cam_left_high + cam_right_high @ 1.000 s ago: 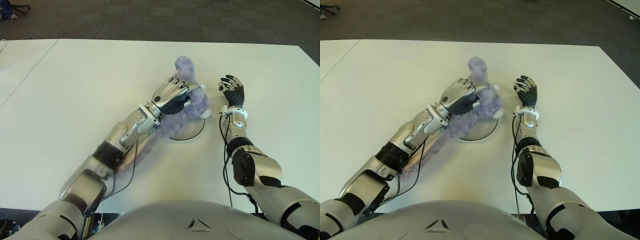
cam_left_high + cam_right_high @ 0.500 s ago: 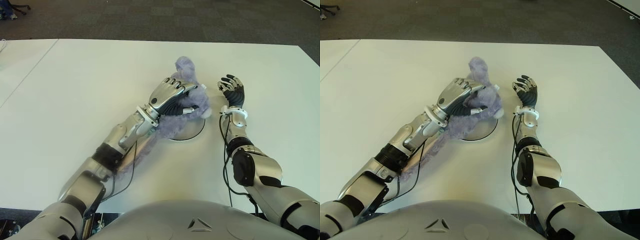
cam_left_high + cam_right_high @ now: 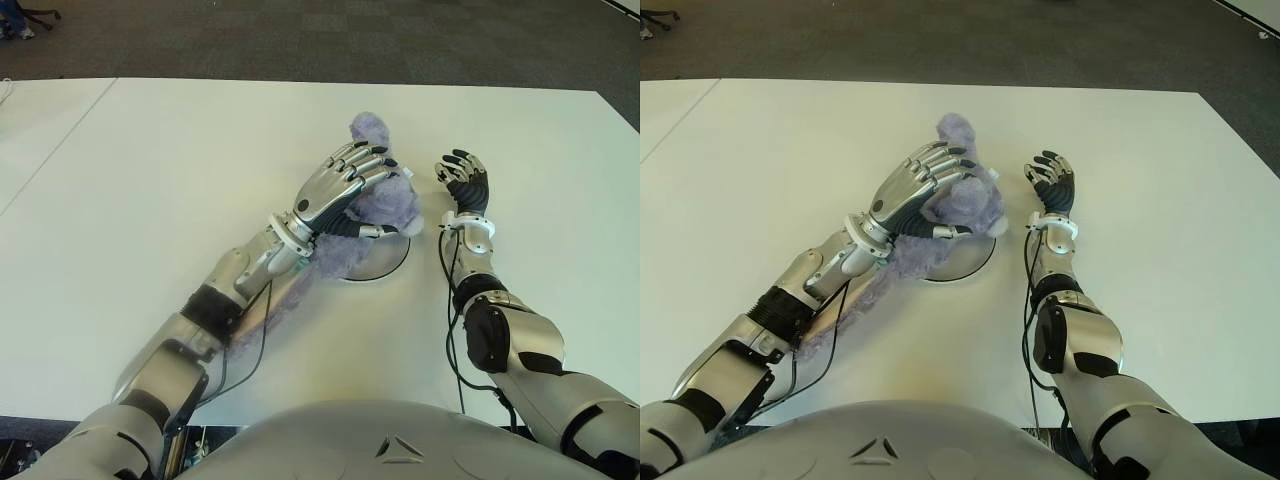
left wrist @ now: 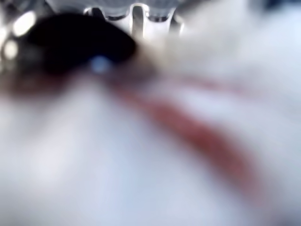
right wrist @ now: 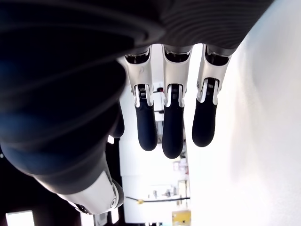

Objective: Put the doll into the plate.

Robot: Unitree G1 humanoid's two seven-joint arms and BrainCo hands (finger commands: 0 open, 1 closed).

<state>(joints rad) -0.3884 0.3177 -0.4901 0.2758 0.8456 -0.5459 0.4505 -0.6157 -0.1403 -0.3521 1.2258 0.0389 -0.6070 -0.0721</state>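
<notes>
Mid-frame, the left hand [image 3: 345, 183] hovers with fingers spread over the purple doll [image 3: 385, 203] lying across the plate [image 3: 385, 266]. The right hand [image 3: 464, 181], fingers relaxed, shows just right of it; bare counter [image 3: 150, 170] stretches to each edge.

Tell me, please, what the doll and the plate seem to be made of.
Doll: soft plush, probably synthetic fur; its lilac surface looks fuzzy and shaggy under the open left hand. Plate: cannot tell; smooth, white, dark thin rim, possibly ceramic or plastic.
</notes>
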